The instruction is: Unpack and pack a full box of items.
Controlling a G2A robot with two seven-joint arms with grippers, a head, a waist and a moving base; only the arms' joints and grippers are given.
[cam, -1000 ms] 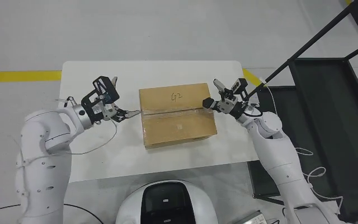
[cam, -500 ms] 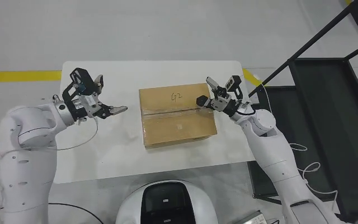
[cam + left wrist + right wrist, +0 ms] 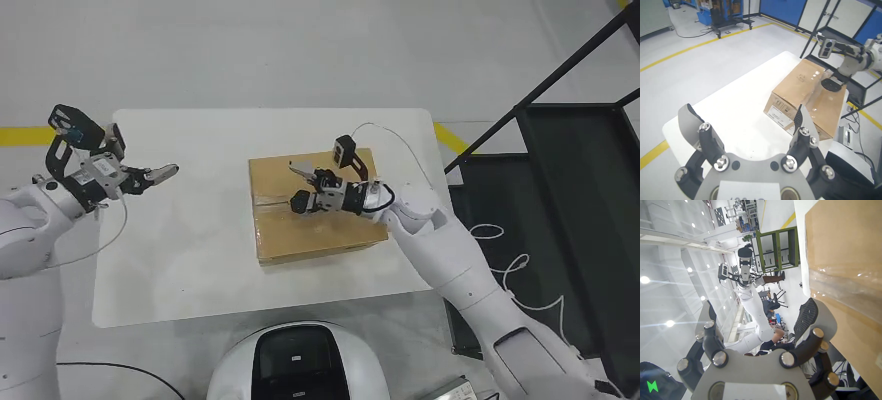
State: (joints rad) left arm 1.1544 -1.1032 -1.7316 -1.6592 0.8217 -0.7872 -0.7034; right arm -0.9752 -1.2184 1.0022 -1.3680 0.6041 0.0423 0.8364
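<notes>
The cardboard box [image 3: 320, 235] is sitting mid-frame on the white table [image 3: 190, 250], carrying a handwritten mark on top, a printed label [image 3: 780, 113] on one end and clear tape [image 3: 268, 199] along its seam. The right pincer [image 3: 296, 185] is spreading wide over the lid, one finger resting by the tape, grasping nothing. The left pincer [image 3: 163, 174] is hanging released and empty at the frame's left.

Grey floor [image 3: 300, 50]; yellow line [image 3: 696, 44]
</notes>
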